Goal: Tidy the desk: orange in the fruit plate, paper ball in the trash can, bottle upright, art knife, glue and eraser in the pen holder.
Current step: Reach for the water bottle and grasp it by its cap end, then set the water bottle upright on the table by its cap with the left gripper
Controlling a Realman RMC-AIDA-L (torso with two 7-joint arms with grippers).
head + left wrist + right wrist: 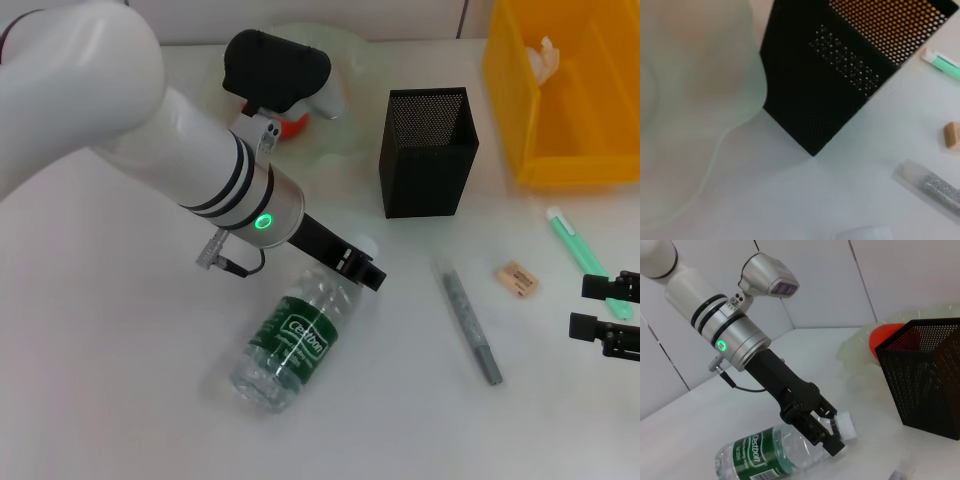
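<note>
The clear bottle with the green label lies on its side at the table's middle. My left gripper is at its neck, one finger on each side just behind the white cap. The orange sits in the pale green fruit plate, behind my left arm. A white paper ball lies in the yellow trash can. The tan eraser, a grey glittery glue stick and a green and white art knife lie right of the black mesh pen holder. My right gripper stands open at the right edge.
My left forearm crosses the table from the back left, over the fruit plate's front. In the left wrist view the pen holder stands close to the fruit plate's rim. Bare table lies at the front left.
</note>
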